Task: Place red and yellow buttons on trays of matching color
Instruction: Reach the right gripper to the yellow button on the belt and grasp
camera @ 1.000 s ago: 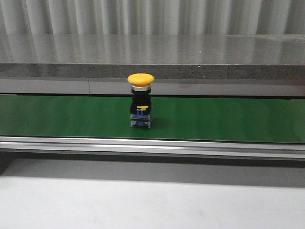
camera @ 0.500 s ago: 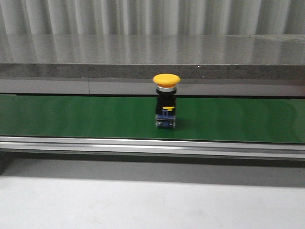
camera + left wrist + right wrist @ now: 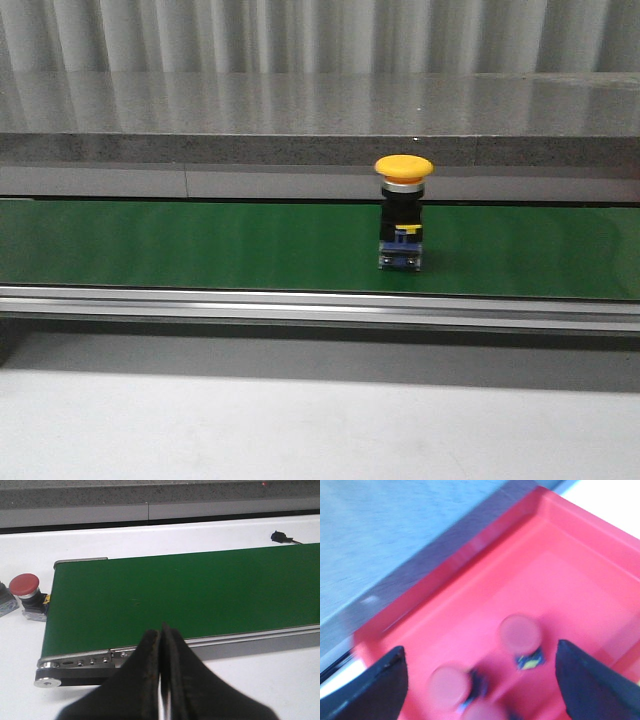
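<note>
Yellow button (image 3: 403, 212) further right (unlabelled)

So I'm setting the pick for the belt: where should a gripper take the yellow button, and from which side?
Grip the black body of the yellow button under its cap, coming from above with the fingers either side. It stands upright on the green belt, and the mushroom cap is wider than the body, so it would probably catch above closed fingers.

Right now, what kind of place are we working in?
Probably an industrial sorting bench: a green conveyor belt carries a yellow button, and a red tray already holds red buttons.
</note>
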You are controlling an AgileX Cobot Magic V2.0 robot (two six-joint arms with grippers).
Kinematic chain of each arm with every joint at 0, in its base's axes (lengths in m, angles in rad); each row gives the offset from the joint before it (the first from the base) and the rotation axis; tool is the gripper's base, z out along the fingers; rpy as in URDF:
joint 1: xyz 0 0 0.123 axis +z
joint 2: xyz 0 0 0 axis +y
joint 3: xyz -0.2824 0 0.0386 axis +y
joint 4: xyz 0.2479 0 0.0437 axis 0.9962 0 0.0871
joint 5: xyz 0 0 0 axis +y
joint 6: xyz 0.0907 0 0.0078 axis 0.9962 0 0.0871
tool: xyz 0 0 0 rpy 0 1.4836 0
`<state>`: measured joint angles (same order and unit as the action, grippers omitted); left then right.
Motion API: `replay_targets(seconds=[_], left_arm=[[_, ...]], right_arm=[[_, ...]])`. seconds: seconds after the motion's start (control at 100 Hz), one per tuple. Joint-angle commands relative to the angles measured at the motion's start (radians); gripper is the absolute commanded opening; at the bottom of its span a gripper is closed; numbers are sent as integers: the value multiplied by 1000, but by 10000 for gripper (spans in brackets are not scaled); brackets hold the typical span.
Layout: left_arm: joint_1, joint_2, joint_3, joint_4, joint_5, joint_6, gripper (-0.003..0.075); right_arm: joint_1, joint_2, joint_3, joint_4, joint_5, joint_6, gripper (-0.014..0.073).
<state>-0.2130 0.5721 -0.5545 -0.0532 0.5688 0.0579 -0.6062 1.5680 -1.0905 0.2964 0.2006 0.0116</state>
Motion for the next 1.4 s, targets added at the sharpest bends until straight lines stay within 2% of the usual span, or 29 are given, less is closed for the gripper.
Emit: replay_targets(seconds=[0.0, 0.33, 0.66, 0.9, 1.09, 1.26, 1.39], left_arm=[[-9, 0, -27, -14, -69, 0, -20], [-9, 0, -27, -14, -69, 0, -20], [-9, 0, -27, -14, -69, 0, -20], [-9, 0, -27, -14, -69, 0, -20], [-9, 0, -27, -14, -69, 0, -20], [-9, 0, -27, -14, -69, 0, -20], [-9, 0, -27, -14, -69, 0, -20]], right_arm=[[27, -132, 21, 2, 8, -12, 602], [222, -385, 66, 0, 359, -29, 602], [491, -432, 66, 0, 596, -75, 602], [656, -415, 66, 1, 654, -135, 602], [735, -330, 66, 1, 689, -197, 602], [773, -247, 66, 1, 640, -233, 602], [772, -192, 66, -21, 533, -240, 602]])
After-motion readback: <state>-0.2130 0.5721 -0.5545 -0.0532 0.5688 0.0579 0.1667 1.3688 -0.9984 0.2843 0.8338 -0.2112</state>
